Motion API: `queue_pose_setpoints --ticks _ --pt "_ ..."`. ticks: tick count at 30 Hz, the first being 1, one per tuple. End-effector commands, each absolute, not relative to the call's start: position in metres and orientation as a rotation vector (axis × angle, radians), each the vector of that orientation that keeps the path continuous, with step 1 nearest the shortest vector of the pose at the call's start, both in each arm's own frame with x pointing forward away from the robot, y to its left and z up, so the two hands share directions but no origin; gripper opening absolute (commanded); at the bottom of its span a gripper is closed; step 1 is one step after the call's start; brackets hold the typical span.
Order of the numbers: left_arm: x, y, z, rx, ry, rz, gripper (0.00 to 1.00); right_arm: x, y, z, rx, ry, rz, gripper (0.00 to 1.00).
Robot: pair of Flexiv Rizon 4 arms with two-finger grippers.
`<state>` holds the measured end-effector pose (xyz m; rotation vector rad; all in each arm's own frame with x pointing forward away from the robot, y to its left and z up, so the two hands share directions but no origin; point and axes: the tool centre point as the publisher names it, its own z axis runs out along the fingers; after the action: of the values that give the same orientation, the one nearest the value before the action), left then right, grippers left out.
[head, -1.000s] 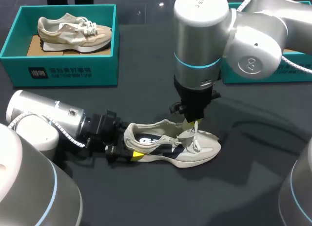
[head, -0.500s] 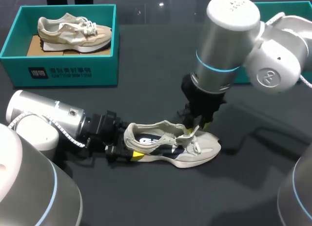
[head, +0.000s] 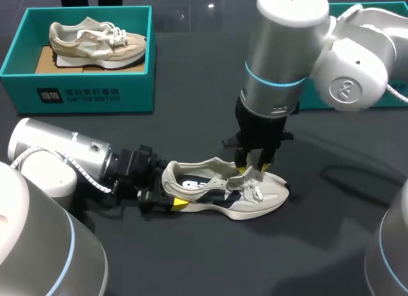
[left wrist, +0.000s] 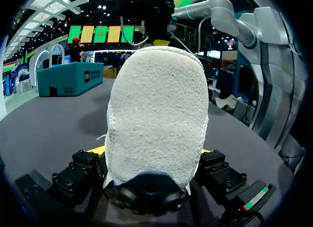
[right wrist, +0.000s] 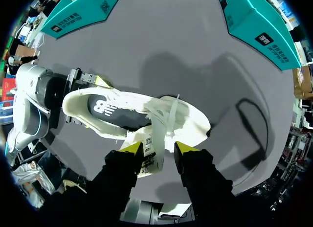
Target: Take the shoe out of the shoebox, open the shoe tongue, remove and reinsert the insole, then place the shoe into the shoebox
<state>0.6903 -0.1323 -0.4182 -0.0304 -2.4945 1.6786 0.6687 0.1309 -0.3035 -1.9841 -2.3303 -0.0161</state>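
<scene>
Since the earlier frame my right arm had swung back toward upright, setting the right gripper (head: 254, 168) over the shoe (head: 223, 191). The shoe stood on its sole on the table (head: 191, 264), its heel clamped in the left gripper (left wrist: 152, 153). The right fingers stood apart with the tongue (right wrist: 153, 157) between them, a gap showing on one side. Risk, in my judgement: closing there could trap a lace (right wrist: 172, 114) with the tongue. The pull would then drag the shoe against the heel clamp, or the tongue would slip free.
</scene>
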Motion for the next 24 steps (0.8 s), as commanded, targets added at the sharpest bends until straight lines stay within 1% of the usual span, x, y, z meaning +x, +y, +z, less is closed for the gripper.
queue_pose_setpoints --ticks 1,3,6,8,10,11,12,18,24 --pt "0.693 -0.131 -0.420 -0.030 -2.496 1.674 0.00 0.671 0.147 -0.310 -2.048 -2.336 0.114 0.36" --pt "0.693 -0.131 -0.420 -0.030 -2.496 1.674 0.00 0.668 0.149 -0.312 -2.077 -2.302 0.111 0.36" --pt "0.693 -0.131 -0.420 -0.030 -2.496 1.674 0.00 0.664 0.151 -0.314 -2.128 -2.253 0.134 0.38" --pt "0.693 -0.131 -0.420 -0.030 -2.496 1.674 0.00 0.661 0.152 -0.315 -2.162 -2.230 0.148 0.35" --pt "0.693 -0.131 -0.420 -0.030 -2.496 1.674 0.00 0.659 0.154 -0.314 -2.174 -2.226 0.134 0.25" --pt "0.693 -0.131 -0.420 -0.030 -2.496 1.674 0.00 0.659 0.154 -0.314 -2.187 -2.218 0.135 0.10" --pt "0.693 -0.131 -0.420 -0.030 -2.496 1.674 0.00 0.659 0.154 -0.314 -2.191 -2.216 0.137 0.00" --pt "0.693 -0.131 -0.420 -0.030 -2.496 1.674 0.00 0.662 0.148 -0.312 -2.154 -2.249 0.121 0.00" --pt "0.693 -0.131 -0.420 -0.030 -2.496 1.674 0.00 0.670 0.127 -0.311 -2.035 -2.331 0.039 0.00"
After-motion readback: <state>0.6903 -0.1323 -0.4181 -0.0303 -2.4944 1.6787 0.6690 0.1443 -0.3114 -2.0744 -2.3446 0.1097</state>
